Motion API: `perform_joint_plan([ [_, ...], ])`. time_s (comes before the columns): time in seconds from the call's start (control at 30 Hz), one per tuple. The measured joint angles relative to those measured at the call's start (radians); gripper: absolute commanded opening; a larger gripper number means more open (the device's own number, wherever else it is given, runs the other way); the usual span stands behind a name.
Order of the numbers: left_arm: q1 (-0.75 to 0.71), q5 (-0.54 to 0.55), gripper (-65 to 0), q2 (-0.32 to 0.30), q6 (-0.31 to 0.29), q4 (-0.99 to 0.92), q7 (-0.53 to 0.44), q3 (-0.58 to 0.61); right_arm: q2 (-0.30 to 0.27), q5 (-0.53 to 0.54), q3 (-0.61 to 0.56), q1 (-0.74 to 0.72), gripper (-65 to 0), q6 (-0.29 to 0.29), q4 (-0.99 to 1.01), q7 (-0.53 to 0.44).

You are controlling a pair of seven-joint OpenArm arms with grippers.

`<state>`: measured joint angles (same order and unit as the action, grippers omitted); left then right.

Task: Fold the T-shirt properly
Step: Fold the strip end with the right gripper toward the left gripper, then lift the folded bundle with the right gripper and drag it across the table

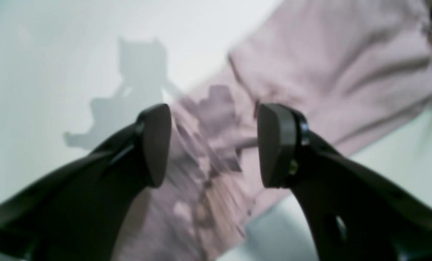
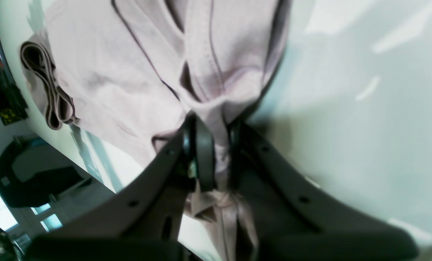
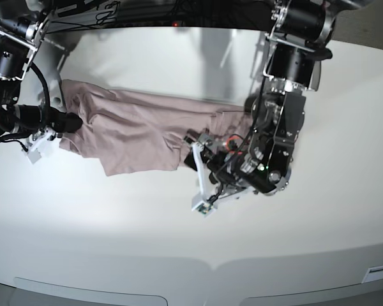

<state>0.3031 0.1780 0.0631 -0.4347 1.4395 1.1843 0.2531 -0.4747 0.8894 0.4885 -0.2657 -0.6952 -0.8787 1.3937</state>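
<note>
Dusty pink T-shirt (image 3: pixel 137 131), plain, wrinkled, stretched crosswise on the white table (image 3: pixel 179 242), one end bunched

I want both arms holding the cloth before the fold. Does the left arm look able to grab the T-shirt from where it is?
Probably yes: the left gripper is open right above the T-shirt, with nothing between them.

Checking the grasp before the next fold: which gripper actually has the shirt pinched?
The right gripper: it is shut on the T-shirt. The left gripper is open above the cloth.
</note>
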Motion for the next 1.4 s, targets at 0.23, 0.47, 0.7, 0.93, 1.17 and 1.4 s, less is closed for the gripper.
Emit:
perform_joint_plan([
  [0.23,-0.093,-0.004,-28.1,-0.151,0.018,0.0,-0.194,-0.002,0.001,0.055,0.0,-0.006,-65.0,0.0,0.0,0.0],
  [0.47,-0.112,0.0,-28.1,-0.185,0.042,0.0,-0.237,-0.003,0.001,0.181,0.0,-0.019,-65.0,0.0,0.0,0.003],
  [0.7,-0.163,-0.031,-28.1,-0.156,0.045,0.0,-0.3,0.002,0.002,0.279,0.0,-0.09,-65.0,-0.001,0.001,0.011],
  [0.93,-0.159,-0.072,-28.1,-0.162,0.089,0.0,-0.338,-0.002,0.04,0.303,0.0,-0.142,-65.0,-0.001,0.001,0.011],
  [1.17,-0.159,-0.079,-28.1,-0.145,0.089,0.0,-0.373,-0.002,0.099,0.34,-0.034,-0.146,-65.0,-0.001,0.001,0.01],
  [1.4,-0.158,-0.081,-28.1,-0.144,0.089,-0.005,-0.409,-0.003,0.161,0.425,-0.183,-0.173,-65.0,-0.001,0.0,0.011],
])
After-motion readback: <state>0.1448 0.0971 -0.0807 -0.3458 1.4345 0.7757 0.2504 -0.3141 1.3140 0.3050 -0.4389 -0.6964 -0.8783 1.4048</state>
